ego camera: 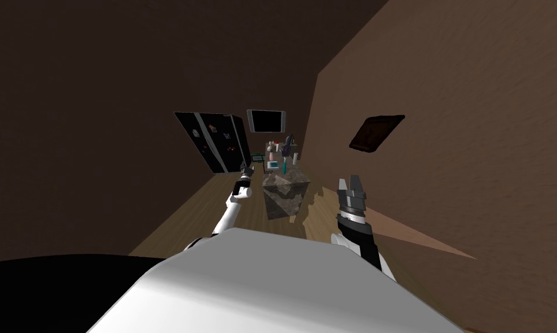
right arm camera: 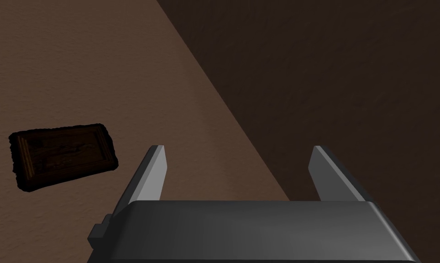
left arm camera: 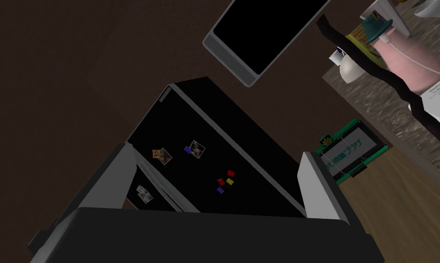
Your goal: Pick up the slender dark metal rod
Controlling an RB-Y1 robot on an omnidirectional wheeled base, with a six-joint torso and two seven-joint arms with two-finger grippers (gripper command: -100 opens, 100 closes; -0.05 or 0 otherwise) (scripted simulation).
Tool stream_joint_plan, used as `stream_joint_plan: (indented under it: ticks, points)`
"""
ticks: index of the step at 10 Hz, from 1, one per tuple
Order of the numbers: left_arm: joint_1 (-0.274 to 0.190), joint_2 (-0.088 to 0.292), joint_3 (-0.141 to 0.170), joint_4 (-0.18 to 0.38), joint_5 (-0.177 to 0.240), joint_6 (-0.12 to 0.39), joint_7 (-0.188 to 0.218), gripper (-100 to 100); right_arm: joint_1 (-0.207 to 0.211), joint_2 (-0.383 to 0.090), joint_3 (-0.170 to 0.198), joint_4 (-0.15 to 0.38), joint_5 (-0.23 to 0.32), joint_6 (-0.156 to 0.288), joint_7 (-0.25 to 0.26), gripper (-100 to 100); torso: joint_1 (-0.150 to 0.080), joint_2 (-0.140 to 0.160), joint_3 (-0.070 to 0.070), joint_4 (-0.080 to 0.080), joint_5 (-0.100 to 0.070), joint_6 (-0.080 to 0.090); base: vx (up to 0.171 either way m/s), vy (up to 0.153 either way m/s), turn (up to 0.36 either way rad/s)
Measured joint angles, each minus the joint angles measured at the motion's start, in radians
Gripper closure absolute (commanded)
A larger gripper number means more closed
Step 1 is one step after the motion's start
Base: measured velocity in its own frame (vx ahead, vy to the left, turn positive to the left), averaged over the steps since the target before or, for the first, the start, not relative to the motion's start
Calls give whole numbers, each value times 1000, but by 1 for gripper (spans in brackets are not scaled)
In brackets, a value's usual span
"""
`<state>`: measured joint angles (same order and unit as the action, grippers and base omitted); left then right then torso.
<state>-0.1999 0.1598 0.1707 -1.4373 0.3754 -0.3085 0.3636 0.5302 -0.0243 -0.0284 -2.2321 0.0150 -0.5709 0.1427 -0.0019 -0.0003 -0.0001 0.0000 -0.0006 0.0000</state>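
the right gripper (right arm camera: pixel 237 153) hung nearest, by my right side, its two blades wide apart and empty. the left gripper (left arm camera: pixel 217 153) reached ahead beside the speckled grey stone counter (left arm camera: pixel 379 107), blades also spread wide with nothing between them.

beyond its right blade a slender, slightly wavy black bar (left arm camera: pixel 331 34), probably the rod, seemed to stand upright by the counter's edge, just in front of a pink bottle (left arm camera: pixel 411 59). i judged it stiff, fairly light and smooth enough to slip or swing. a pinch across its width near the middle looked best.

further on, a green-edged flat package (left arm camera: pixel 351 153) by the counter's side bore japanese characters i could not read for certain. the tall black fridge (left arm camera: pixel 205 137) carried small coloured magnets and no legible writing.
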Motion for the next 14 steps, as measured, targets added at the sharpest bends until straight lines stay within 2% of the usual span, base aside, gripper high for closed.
stream_joint_plan:
  ticks: [1, 6, 7, 11, 14]
  points:
    - [-16, -5, 8, 18, 6, 19, 10, -100, 0, 0, 0, 0, 0, 0, 0, 0, 0, 0, 0, 0, 0, 0, -8, -11, 18]
    - [-139, -14, 54, 178, 57, 99, 98, -100, 0, 0, 0, 0, 0, 0, 0, 0, 1, -2, -1, 0, 0, 0, 4, -2, 9]
    - [-163, -26, 71, 195, 68, 133, 117, -100, 0, 0, 0, 0, 0, 0, 0, 0, 2, -2, -1, 0, 0, 0, 13, 4, -5]
    - [-227, -23, 98, 277, 95, 187, 176, -100, 0, 0, 0, 0, 0, 0, 0, 0, 2, -2, -1, 0, 0, 0, 20, 6, -5]
    - [-298, -29, 127, 368, 124, 248, 245, -100, 0, 0, 0, 0, 0, 0, 0, 0, 3, -3, -2, -1, 1, 0, 38, 21, -17]
